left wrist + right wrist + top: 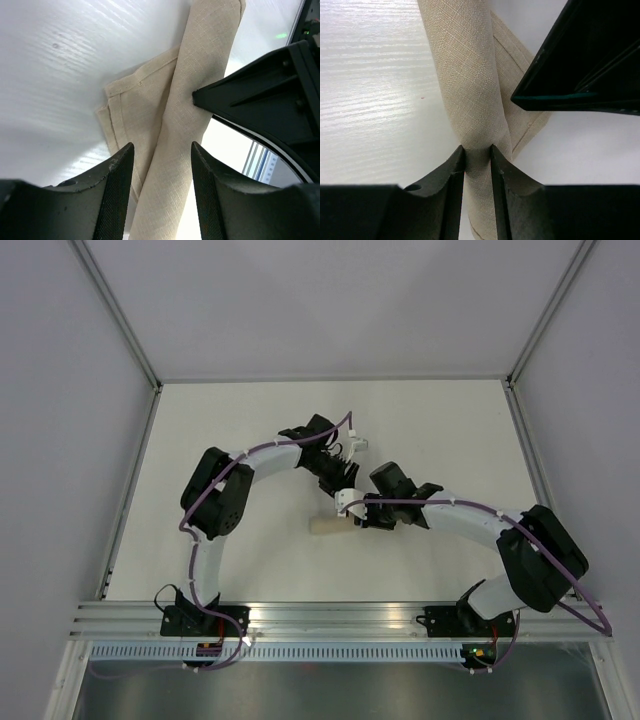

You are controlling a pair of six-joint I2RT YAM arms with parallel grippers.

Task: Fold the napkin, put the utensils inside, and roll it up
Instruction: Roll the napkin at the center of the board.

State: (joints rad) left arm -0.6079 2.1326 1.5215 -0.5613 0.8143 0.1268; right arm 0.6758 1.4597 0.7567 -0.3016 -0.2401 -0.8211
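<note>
The tan napkin lies rolled into a tight tube on the white table. The roll runs away from my right gripper, whose jaws are shut on it and pinch the cloth in. A loose hemmed flap sticks out beside the roll. My left gripper is open, its fingers either side of the roll without pressing it. The right gripper's black tip touches the roll from the side. In the top view the left gripper and right gripper meet over the roll and hide its right end. No utensils show.
The white table is enclosed by grey walls with metal corner posts. An aluminium rail runs along the near edge by the arm bases. The left gripper's black body hangs close over the roll in the right wrist view.
</note>
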